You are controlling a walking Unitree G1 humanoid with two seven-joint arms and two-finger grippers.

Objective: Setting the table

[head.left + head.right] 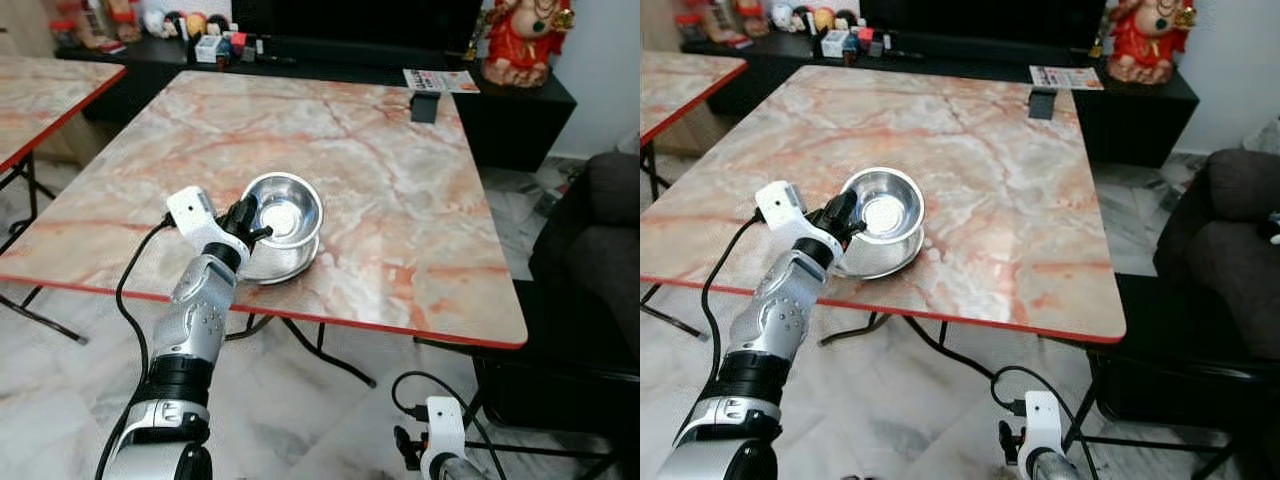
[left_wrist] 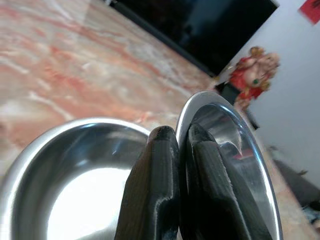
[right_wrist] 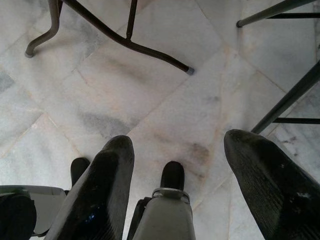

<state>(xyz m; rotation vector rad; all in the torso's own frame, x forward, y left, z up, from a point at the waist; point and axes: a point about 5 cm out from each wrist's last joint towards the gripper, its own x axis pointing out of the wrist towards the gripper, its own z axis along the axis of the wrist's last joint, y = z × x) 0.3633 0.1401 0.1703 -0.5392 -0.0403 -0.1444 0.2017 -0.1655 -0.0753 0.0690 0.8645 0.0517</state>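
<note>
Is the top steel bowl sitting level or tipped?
Tipped: the shiny steel bowl is held above the lower bowl, its rim pinched by the left gripper.

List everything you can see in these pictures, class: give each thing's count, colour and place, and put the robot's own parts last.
Steel bowls: two, silver, one held above the other near the table's front edge.
Table: one, pink marble top with red edge, centre.
Second table: one, same pattern, far left.
Small box: one, black, table's far right corner.
Figurine: one, red, on the dark cabinet behind.
Sofa: one, dark grey, right.
Floor: white marble tiles.
Left end effector: black fingers shut on the upper bowl's rim.
Right end effector: black, open, hanging low above the floor.
</note>
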